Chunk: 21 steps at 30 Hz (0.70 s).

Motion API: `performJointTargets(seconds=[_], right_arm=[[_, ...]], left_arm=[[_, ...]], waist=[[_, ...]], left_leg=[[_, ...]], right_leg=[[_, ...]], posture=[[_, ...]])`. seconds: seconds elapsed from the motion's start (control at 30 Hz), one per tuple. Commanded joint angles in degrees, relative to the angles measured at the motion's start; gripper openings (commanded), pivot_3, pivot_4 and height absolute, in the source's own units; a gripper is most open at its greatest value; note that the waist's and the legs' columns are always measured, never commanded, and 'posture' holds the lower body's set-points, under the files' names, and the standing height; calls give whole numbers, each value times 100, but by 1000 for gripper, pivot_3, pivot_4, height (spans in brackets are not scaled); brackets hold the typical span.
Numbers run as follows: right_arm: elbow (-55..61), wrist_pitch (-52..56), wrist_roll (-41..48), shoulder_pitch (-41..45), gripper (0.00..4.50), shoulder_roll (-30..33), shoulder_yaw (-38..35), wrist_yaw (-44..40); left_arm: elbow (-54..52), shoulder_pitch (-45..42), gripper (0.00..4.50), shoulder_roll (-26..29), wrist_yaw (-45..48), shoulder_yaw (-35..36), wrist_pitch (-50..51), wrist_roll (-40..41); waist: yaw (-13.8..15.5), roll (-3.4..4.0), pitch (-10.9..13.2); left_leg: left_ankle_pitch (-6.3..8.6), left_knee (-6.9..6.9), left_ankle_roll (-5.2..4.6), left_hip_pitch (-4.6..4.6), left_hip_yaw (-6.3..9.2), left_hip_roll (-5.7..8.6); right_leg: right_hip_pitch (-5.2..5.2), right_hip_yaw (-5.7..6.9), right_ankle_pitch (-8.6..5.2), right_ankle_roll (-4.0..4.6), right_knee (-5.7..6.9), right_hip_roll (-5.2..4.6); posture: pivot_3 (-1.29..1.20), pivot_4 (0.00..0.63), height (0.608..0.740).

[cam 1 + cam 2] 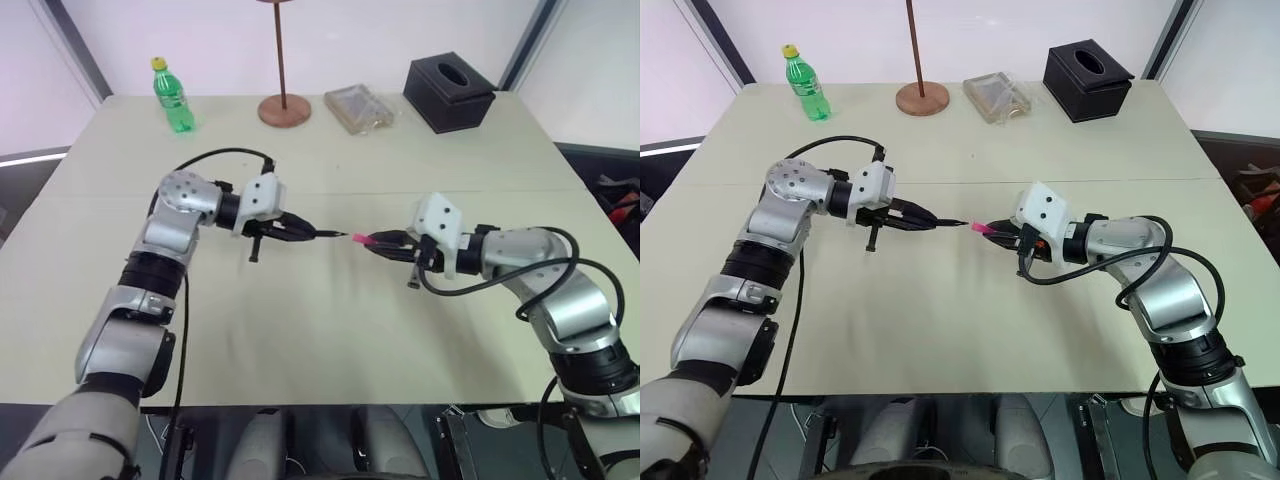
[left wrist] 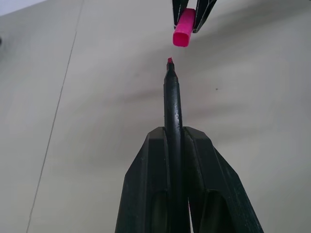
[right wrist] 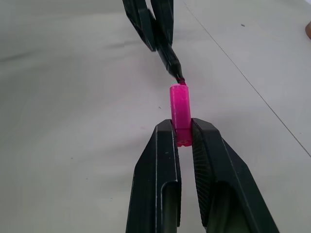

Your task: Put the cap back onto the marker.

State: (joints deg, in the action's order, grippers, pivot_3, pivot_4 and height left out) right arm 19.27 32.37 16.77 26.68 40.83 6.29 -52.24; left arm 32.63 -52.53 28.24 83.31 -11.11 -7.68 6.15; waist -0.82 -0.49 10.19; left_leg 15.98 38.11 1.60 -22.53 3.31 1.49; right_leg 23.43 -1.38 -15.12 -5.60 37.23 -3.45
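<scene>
Above the middle of the table my left gripper [image 1: 295, 230] is shut on the black marker [image 2: 172, 104], whose small pink tip points right toward the cap. The bright pink cap [image 3: 180, 109] sticks out from my right gripper [image 1: 392, 243], which is shut on its rear end. The cap's open mouth [image 2: 182, 38] faces the marker tip, a small gap away and slightly off line. Both grippers hover over the table, facing each other.
Along the far edge of the beige table [image 1: 320, 340] stand a green bottle [image 1: 172, 96], a brown rod on a round base [image 1: 284, 108], a clear flat box [image 1: 360, 107] and a black tissue box [image 1: 449, 92].
</scene>
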Motion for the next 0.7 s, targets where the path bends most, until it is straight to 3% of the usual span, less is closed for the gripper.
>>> performJointTargets(seconds=[0.03,0.7], right_arm=[[37,-121,-17,27,76,-22,-23,24],[-95,-216,-109,129,76,-201,59,64]], left_arm=[[-200,-152,0,32,-27,58,33,73],[-448,-15,0,-126,-78,7,167,117]], waist=[[3,0,0],[1,0,0]], left_leg=[[0,0,0,0,0,0],[0,0,0,0,0,0]], right_leg=[[0,0,0,0,0,0],[0,0,0,0,0,0]], posture=[[0,150,740],[0,150,740]])
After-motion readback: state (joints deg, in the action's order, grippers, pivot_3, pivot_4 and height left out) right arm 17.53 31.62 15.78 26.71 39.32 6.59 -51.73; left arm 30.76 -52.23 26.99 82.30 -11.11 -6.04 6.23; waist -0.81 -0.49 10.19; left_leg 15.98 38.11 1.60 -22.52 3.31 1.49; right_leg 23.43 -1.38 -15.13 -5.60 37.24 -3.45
